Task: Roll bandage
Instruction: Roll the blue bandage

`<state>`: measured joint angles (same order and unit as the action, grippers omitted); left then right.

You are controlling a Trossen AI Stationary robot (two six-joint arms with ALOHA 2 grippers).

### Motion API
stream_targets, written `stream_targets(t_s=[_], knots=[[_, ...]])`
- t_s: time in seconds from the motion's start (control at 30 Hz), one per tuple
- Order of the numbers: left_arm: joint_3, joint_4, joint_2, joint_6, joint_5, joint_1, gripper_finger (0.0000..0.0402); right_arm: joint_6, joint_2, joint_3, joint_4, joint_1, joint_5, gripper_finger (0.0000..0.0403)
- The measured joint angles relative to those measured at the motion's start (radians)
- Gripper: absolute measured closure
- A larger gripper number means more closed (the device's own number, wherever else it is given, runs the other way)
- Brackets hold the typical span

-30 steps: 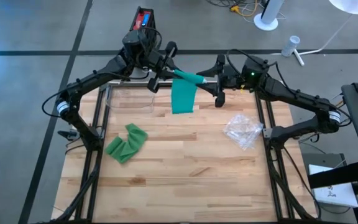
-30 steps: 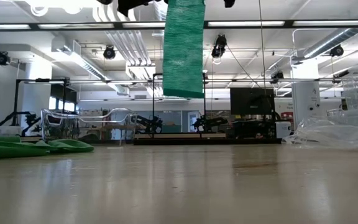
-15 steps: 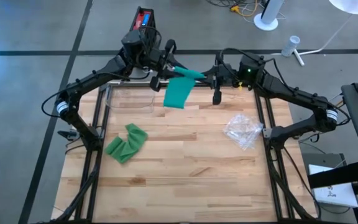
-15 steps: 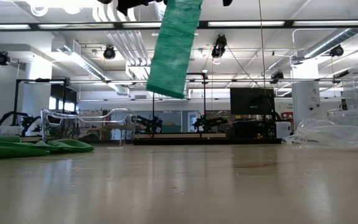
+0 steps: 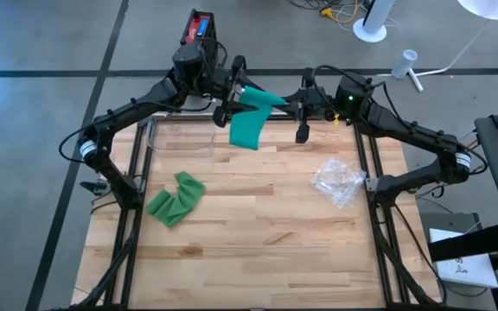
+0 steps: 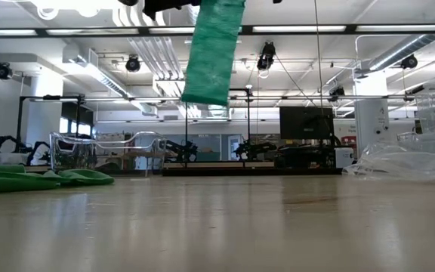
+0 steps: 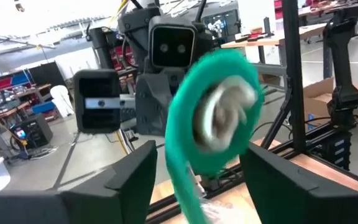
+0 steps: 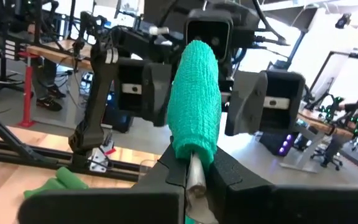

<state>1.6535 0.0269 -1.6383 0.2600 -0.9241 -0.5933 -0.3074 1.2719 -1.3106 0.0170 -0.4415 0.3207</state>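
Observation:
A green bandage roll (image 5: 262,98) hangs high above the table's far middle, wound around its own pale, soft inner end. Its loose tail (image 6: 214,53) hangs down slanted, clear of the table. My right gripper (image 8: 194,165) comes from the right and is shut on the roll's pale inner end. My left gripper (image 7: 201,155) faces the roll's other end (image 7: 213,112), open, one finger on either side of the roll and apart from it. A darker green cloth (image 5: 175,197) lies crumpled on the table at the left. My right gripper pinches the pale inner end (image 8: 194,180) between its two fingers, where it sticks out of the roll's end. The fingers lie level, coming from the table's right, in line with the roll. The roll is lifted clear, and its tail (image 5: 247,130) hangs slack below it.
A clear plastic container (image 5: 180,138) stands at the far left of the table. A crumpled clear plastic bag (image 5: 340,180) lies at the right. The near half of the wooden table (image 5: 258,250) holds nothing.
The bandage's hanging tail has drawn up a little. It hung straight down and now slants, its lower end swung toward the table's left. Both arms have stayed where they were, with a slight turn at the wrists.

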Motion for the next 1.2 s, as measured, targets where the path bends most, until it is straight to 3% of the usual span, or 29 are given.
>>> stream_targets(t_s=[0.23,0.4,0.5,0.7,0.93,1.1,1.2], knots=[[0.000,0.024,0.000,-0.017,0.010,0.028,0.0169,0.007,0.022,0.001,0.008,0.000,-0.008,0.0391],[0.000,0.033,0.000,-0.053,0.074,0.033,0.0185,0.013,0.033,0.001,0.012,0.000,-0.051,0.0378],[0.000,0.032,0.001,-0.093,0.079,0.026,0.0231,0.001,0.032,0.001,-0.002,0.000,-0.060,0.0371],[0.000,0.014,0.012,-0.118,0.077,0.004,0.0376,-0.047,0.013,0.001,-0.049,0.001,-0.061,0.0349],[0.000,0.001,0.019,-0.108,0.074,-0.007,0.0368,-0.129,-0.035,0.001,-0.088,0.000,-0.065,0.0288],[0.000,-0.017,0.018,-0.064,0.070,-0.006,0.0381,-0.098,-0.043,0.001,0.009,0.002,-0.060,0.0242],[0.000,-0.017,0.018,-0.053,0.069,-0.006,0.0381,-0.042,-0.016,0.001,0.081,0.002,-0.060,0.0236]])
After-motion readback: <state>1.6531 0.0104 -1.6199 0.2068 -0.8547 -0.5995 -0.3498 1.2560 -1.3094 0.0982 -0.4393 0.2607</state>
